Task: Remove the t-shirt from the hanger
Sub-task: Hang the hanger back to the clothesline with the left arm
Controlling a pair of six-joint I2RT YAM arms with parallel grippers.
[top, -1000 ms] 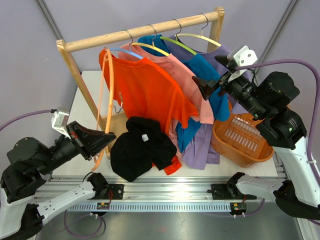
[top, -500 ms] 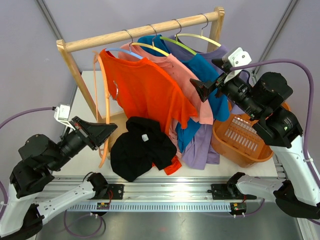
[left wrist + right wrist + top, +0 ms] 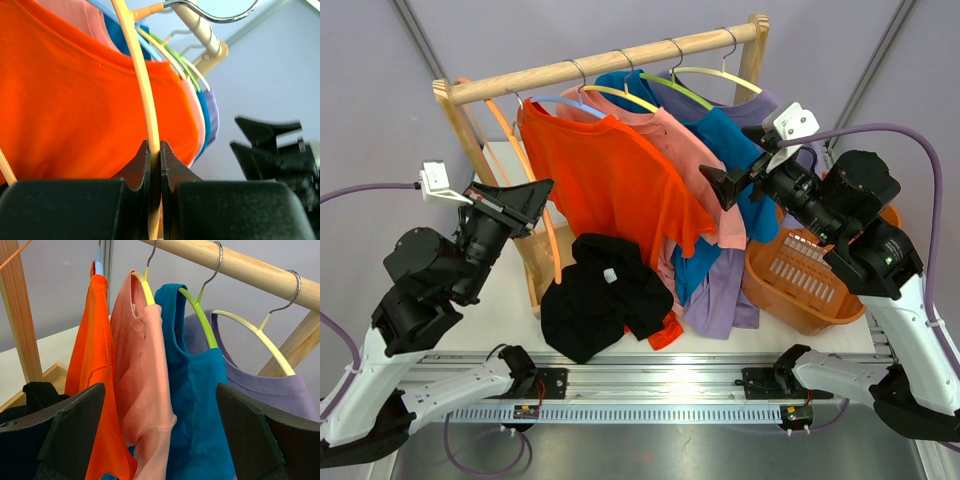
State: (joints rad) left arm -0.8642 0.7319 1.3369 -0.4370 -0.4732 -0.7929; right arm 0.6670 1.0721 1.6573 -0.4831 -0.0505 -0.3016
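**Bare hanger at the rail, shirt on the desk.** The left gripper (image 3: pixel 155 150) has its jaws pressed together on one arm of a bare hanger (image 3: pixel 141 85), a thin, pale orange one. The left wrist view shows no gap beside the plastic. We take this pinch low on the arm to be deliberate, since it leaves the metal hook free at the top. The hook sits by the left end of the wooden rail (image 3: pixel 620 58). We cannot tell whether it rests on the rail or only hangs beside it.

The black t-shirt (image 3: pixel 595 305) lies crumpled on the desk (image 3: pixel 720 340) and touches no hanger. It is below and to the right of the left jaws and well apart from them, and its far edge meets the hem of the orange t-shirt (image 3: pixel 610 180). With this garment loose on the desk and the held hanger carrying nothing, we judge the removal itself done. What appears to be left is putting the hanger away.

The right gripper (image 3: pixel 710 188) hovers with its jaws spread wide and grips nothing. It faces the row of hung shirts from just beside the pink and blue ones, which we read as a waiting pose. The black t-shirt lies well below and to the left of these jaws.
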